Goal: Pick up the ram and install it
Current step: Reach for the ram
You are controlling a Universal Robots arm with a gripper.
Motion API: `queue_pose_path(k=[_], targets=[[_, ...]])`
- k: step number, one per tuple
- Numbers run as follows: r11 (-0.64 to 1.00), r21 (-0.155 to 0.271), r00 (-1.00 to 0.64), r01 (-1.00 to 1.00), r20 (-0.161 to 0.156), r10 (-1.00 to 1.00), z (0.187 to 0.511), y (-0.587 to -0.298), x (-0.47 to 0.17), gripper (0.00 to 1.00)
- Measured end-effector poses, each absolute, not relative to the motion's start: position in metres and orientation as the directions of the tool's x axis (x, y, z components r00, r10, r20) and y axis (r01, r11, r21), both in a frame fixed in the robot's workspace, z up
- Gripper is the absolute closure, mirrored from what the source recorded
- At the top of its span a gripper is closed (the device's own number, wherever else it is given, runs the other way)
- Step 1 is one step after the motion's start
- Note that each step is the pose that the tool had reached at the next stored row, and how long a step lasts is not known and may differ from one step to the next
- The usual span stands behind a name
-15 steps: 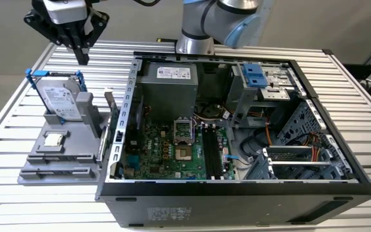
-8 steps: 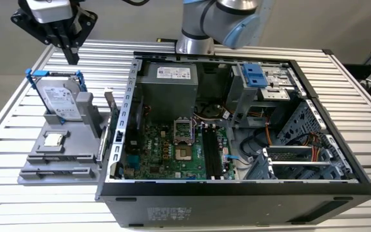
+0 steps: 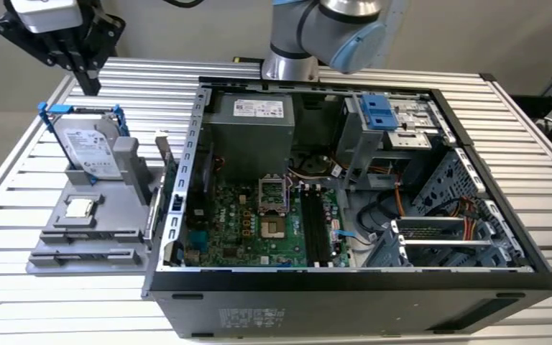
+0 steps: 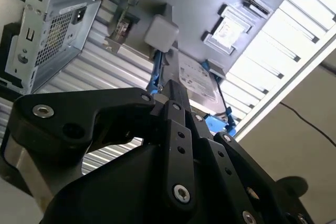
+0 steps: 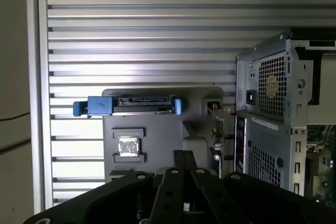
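In the exterior view the gripper (image 3: 89,81) hangs with fingers (image 5: 183,162) together, empty. An expansion card stands on edge in the grey holder (image 3: 94,248) at five o'clock from them, its long axis apparently running twelve-to-six. The first wrist view shows its thin edge beside the computer case (image 5: 273,103).

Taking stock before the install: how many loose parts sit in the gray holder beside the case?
3: the hard drive upright at the holder's end, the processor chip flat in its middle, and apparently an expansion card on edge along its side nearest the case.
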State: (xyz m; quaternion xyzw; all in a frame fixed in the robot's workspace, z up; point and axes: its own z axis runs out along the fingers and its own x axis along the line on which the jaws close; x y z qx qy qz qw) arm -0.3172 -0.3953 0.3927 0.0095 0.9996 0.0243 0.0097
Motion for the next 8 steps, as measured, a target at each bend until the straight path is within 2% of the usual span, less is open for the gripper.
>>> queue_pose_path(k=[8], targets=[[0.999,0.049,-1.000,0.010,-0.019,0.011,0.393,-0.395,-0.339,1.00]])
